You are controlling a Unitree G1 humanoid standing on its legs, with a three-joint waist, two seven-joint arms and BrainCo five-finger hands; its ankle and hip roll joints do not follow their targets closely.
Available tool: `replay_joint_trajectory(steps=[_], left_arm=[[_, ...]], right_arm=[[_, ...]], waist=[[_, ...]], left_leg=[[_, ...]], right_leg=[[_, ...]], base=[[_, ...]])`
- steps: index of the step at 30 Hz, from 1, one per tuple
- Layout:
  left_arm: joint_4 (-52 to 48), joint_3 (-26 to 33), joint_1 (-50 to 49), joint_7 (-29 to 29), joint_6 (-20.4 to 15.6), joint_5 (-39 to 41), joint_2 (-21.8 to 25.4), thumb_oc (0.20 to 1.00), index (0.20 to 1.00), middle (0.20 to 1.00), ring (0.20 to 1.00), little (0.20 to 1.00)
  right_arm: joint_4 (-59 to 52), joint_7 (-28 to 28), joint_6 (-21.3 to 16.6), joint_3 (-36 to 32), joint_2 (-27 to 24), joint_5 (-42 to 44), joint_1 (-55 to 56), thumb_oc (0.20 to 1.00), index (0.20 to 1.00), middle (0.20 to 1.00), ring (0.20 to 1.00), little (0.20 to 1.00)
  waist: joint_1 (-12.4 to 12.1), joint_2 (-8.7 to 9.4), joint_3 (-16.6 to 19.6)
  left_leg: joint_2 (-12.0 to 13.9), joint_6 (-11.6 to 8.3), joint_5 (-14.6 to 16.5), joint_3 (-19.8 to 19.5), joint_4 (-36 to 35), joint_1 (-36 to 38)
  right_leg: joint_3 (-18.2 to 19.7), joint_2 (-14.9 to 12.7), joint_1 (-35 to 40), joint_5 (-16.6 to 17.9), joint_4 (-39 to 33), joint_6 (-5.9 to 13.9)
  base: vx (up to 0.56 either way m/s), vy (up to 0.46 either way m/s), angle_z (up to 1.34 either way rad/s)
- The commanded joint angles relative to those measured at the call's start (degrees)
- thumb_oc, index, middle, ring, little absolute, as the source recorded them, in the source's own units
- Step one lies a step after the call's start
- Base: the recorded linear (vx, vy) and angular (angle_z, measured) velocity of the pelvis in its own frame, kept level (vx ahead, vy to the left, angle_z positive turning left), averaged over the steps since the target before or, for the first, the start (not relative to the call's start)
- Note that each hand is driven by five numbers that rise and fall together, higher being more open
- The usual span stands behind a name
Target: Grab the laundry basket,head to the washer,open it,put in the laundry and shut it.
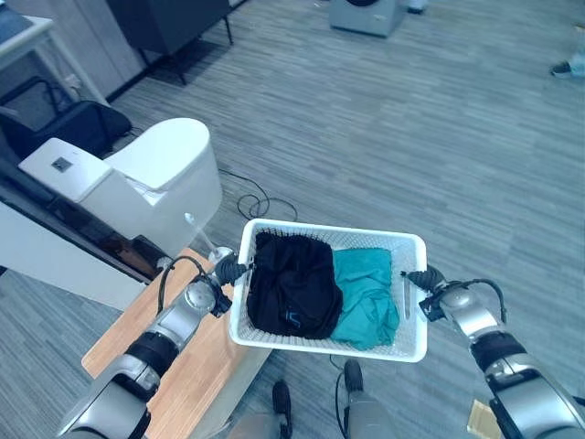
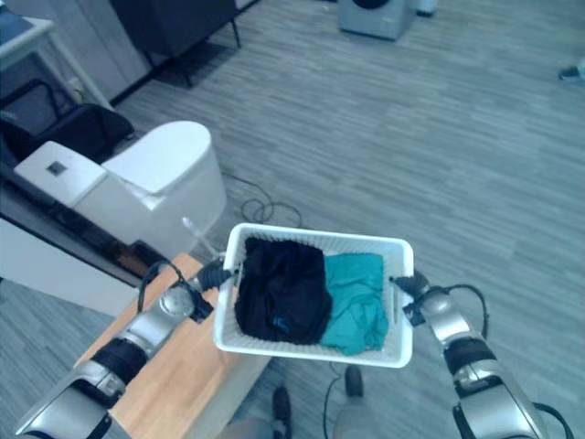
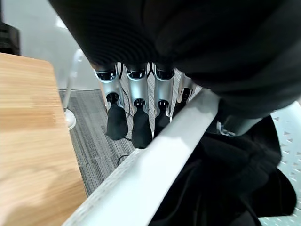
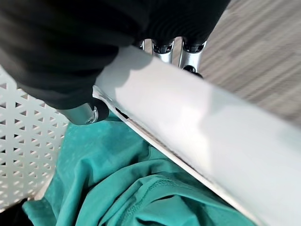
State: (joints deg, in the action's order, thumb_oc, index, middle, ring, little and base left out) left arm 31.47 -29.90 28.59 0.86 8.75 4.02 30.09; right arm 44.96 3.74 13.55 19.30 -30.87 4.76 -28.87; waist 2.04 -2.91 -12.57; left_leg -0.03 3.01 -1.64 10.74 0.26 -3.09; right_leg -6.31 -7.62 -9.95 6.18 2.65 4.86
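Observation:
I hold a white perforated laundry basket [image 1: 329,229] in the air, level, between both hands. A black garment [image 1: 291,283] lies in its left half and a teal garment [image 1: 367,294] in its right. My left hand [image 1: 226,270] is shut on the basket's left rim [image 3: 155,169], fingers [image 3: 136,113] outside and thumb inside. My right hand [image 1: 426,279] is shut on the right rim [image 4: 197,117] in the same way, its fingers [image 4: 164,49] past the edge. The washer [image 1: 366,14] stands far ahead across the floor.
Under my left arm and the basket's left side lies a light wooden table [image 1: 183,375]. A white rounded unit [image 1: 155,178] stands ahead on the left, with a black chair [image 1: 78,123] and a dark cabinet [image 1: 174,23] beyond. A person's shoe [image 1: 567,66] shows far right.

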Motion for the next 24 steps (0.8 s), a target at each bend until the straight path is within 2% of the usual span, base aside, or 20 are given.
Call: replay_joint_trajectory(steps=[1, 3, 6, 10, 11, 12, 13, 14, 16, 17, 18, 20, 21, 24], left_arm=[[0.31, 3.20, 0.33, -0.69, -3.97, 2.33, 3.06, 0.200, 0.200, 0.200, 0.200, 0.200], [0.52, 3.22, 0.52, -0.58, -4.21, 3.23, 2.75, 0.200, 0.200, 0.200, 0.200, 0.200], [2.67, 3.10, 2.15, -1.44, -4.39, 4.04, 2.06, 0.200, 0.200, 0.200, 0.200, 0.200], [2.70, 3.08, 2.20, -1.44, -4.39, 4.06, 2.07, 0.200, 0.200, 0.200, 0.200, 0.200], [3.09, 3.19, 3.24, -2.39, -4.27, 4.22, 1.93, 0.200, 0.200, 0.200, 0.200, 0.200], [3.89, 4.24, 3.48, -3.21, -4.38, 5.40, 0.89, 0.200, 0.200, 0.200, 0.200, 0.200], [3.89, 4.27, 3.47, -3.21, -4.39, 5.40, 0.88, 0.200, 0.200, 0.200, 0.200, 0.200], [4.39, 4.83, 3.22, -3.49, -4.39, 5.77, 0.45, 0.200, 0.200, 0.200, 0.200, 0.200], [4.96, 5.17, 2.67, -3.21, -4.47, 5.60, 0.38, 0.200, 0.200, 0.200, 0.200, 0.200], [4.68, 5.27, 2.78, -3.13, -4.41, 5.50, 0.72, 0.200, 0.200, 0.200, 0.200, 0.200], [4.65, 5.25, 2.76, -3.12, -4.38, 5.50, 0.73, 0.200, 0.200, 0.200, 0.200, 0.200], [5.74, 3.87, 4.08, -3.20, -4.51, 5.65, 0.74, 0.200, 0.200, 0.200, 0.200, 0.200], [6.27, 3.00, 5.10, -3.40, -4.54, 5.67, 0.91, 0.200, 0.200, 0.200, 0.200, 0.200], [8.06, 1.49, 7.25, -3.58, -4.73, 6.23, 1.27, 0.200, 0.200, 0.200, 0.200, 0.200]], right_arm=[[0.43, 1.86, -4.32, -1.21, -1.14, 2.77, -5.72, 0.200, 0.200, 0.200, 0.200, 0.200], [2.05, 1.21, -4.41, 0.04, 0.43, 3.66, -6.89, 0.200, 0.200, 0.200, 0.200, 0.200], [2.31, 0.61, -4.75, 0.47, 1.15, 5.82, -7.06, 0.200, 0.200, 0.200, 0.200, 0.200], [2.28, 0.59, -4.73, 0.45, 1.15, 5.83, -7.06, 0.200, 0.200, 0.200, 0.200, 0.200], [1.11, -0.37, -5.11, 1.07, 1.98, 6.85, -7.08, 0.200, 0.200, 0.200, 0.200, 0.200], [0.31, -0.63, -5.51, 2.07, 2.78, 7.45, -7.05, 0.200, 0.200, 0.200, 0.200, 0.200], [0.27, -0.64, -5.48, 2.10, 2.77, 7.45, -7.05, 0.200, 0.200, 0.200, 0.200, 0.200], [0.11, -0.10, -5.21, 3.02, 3.12, 7.44, -8.02, 0.200, 0.200, 0.200, 0.200, 0.200], [1.31, 0.41, -5.11, 3.96, 3.76, 6.95, -8.90, 0.200, 0.200, 0.200, 0.200, 0.200], [1.99, 0.54, -5.10, 4.03, 3.86, 6.82, -9.13, 0.200, 0.200, 0.200, 0.200, 0.200], [2.04, 0.56, -5.14, 4.02, 3.87, 6.82, -9.13, 0.200, 0.200, 0.200, 0.200, 0.200], [6.51, 0.29, -5.47, 4.77, 4.93, 7.17, -11.06, 0.200, 0.200, 0.200, 0.200, 0.200], [8.30, 0.05, -5.59, 5.26, 5.18, 7.22, -12.20, 0.200, 0.200, 0.200, 0.200, 0.200], [11.39, 0.00, -5.88, 5.97, 5.86, 7.62, -14.14, 0.200, 0.200, 0.200, 0.200, 0.200]], waist=[[-3.77, 2.33, 4.31], [-4.99, 3.16, 5.30], [-4.40, 4.02, 4.66], [-4.30, 3.99, 4.61], [-4.15, 4.76, 3.29], [-4.98, 5.05, 0.88], [-4.93, 4.94, 0.88], [-6.23, 4.50, 0.40], [-8.84, 3.54, 0.68], [-9.81, 3.19, 1.13], [-9.87, 3.27, 1.10], [-12.08, 1.99, 1.99], [-12.57, 1.77, 2.34], [-13.31, 2.35, 2.26]], left_leg=[[0.41, -1.47, 6.82, -2.62, 5.31, -1.44], [1.61, -2.28, 5.92, -1.58, 5.40, -2.43], [4.91, -4.61, 3.95, -1.94, 6.32, -3.48], [4.97, -4.68, 3.95, -2.09, 6.41, -3.54], [8.26, -6.11, 2.62, -2.90, 10.02, -4.34], [9.50, -6.28, -1.58, -4.34, 20.09, -8.41], [9.59, -6.25, -1.37, -4.42, 20.47, -8.62], [6.20, -5.72, 0.44, -3.88, 23.08, -10.52], [-0.39, -4.83, 3.21, -4.97, 20.94, -12.87], [-2.08, -4.78, 2.62, -5.58, 18.99, -13.88], [-2.17, -4.73, 2.69, -5.49, 18.89, -13.72], [-5.32, -4.88, -2.67, -8.48, 9.74, -15.06], [-5.87, -4.57, -4.01, -9.71, 7.69, -15.68], [-6.86, -4.37, -5.50, -10.88, 5.59, -17.25]], right_leg=[[-2.60, -0.58, 4.65, -9.90, 7.62, 2.87], [-2.94, 0.03, 6.02, -10.57, 4.99, 2.50], [-2.44, 2.11, 5.96, -11.07, 3.85, 1.13], [-2.58, 2.18, 6.05, -11.05, 3.78, 1.06], [-3.31, 3.91, 8.01, -12.40, 3.24, -0.60], [-3.36, 5.34, 9.64, -11.72, 2.24, -2.42], [-3.40, 5.42, 9.66, -11.69, 2.17, -2.41], [-2.92, 5.47, 10.54, -11.93, 1.68, -2.49], [-1.08, 6.42, 11.54, -12.67, 1.83, -2.21], [-0.25, 7.32, 12.07, -12.88, 1.54, -2.12], [-0.19, 7.21, 12.17, -12.98, 1.53, -2.07], [1.79, 10.78, 15.22, -14.25, 0.33, -2.64], [2.66, 11.83, 16.02, -14.69, 0.06, -2.85], [3.85, 12.86, 17.53, -16.24, 0.44, -3.30]], base=[[-0.11, -0.192, -1.24], [-0.08, -0.270, -1.16], [-0.04, -0.285, -0.11], [0.01, -0.101, -0.08], [0.00, -0.617, -0.05], [0.00, -0.614, 0.22], [0.00, -0.358, -0.02], [0.09, -0.056, -0.17], [0.19, -0.060, -0.52], [0.16, -0.036, -0.69], [0.18, -0.072, -0.94], [0.38, -0.131, -0.69], [0.43, -0.135, -0.35], [0.27, -0.069, -0.22]])
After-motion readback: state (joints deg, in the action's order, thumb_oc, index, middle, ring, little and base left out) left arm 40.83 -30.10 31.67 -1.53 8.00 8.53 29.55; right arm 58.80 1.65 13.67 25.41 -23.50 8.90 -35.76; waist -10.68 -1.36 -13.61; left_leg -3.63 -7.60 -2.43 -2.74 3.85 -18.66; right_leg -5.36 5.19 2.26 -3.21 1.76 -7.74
